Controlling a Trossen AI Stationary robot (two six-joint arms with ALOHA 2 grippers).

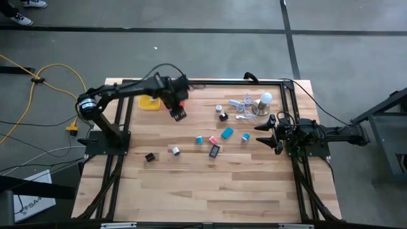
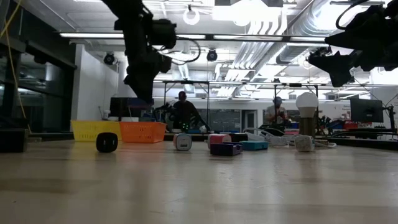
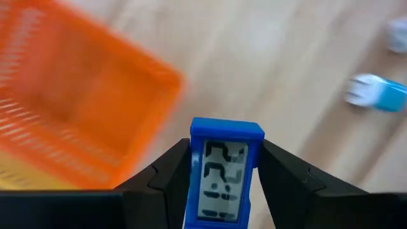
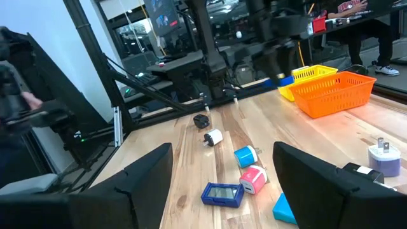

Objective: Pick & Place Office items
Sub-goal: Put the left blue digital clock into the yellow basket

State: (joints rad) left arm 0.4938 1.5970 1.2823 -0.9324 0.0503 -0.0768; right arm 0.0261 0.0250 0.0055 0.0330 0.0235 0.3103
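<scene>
The left gripper (image 3: 219, 184) hangs above the wooden slatted table (image 1: 210, 191), near the orange mesh plastic basket (image 3: 76, 108) at the far left of the tabletop, and its two dark fingers (image 3: 159, 184) are closed on the sides of a small blue-framed rectangular digital clock with a grey display (image 3: 224, 172), held upright clear of the wood. A yellow mesh plastic basket (image 1: 149, 102) sits just beside the orange one. The right gripper (image 1: 272, 135) waits at the right side of the table with its jaws spread wide and nothing between them. The remaining office items lie scattered across the middle of the table: a second blue-framed clock lying flat (image 4: 222, 193), a pink-and-white block (image 4: 254, 180), a light-blue-and-white block (image 4: 245, 156), a small white plug-shaped piece (image 4: 213, 137), a small black cube (image 4: 201, 121) towards the left arm's base, and a flat light-blue piece (image 1: 227, 133). Behind them stand a round white light bulb (image 1: 266, 98) and a coiled white cable (image 1: 240, 105)
</scene>
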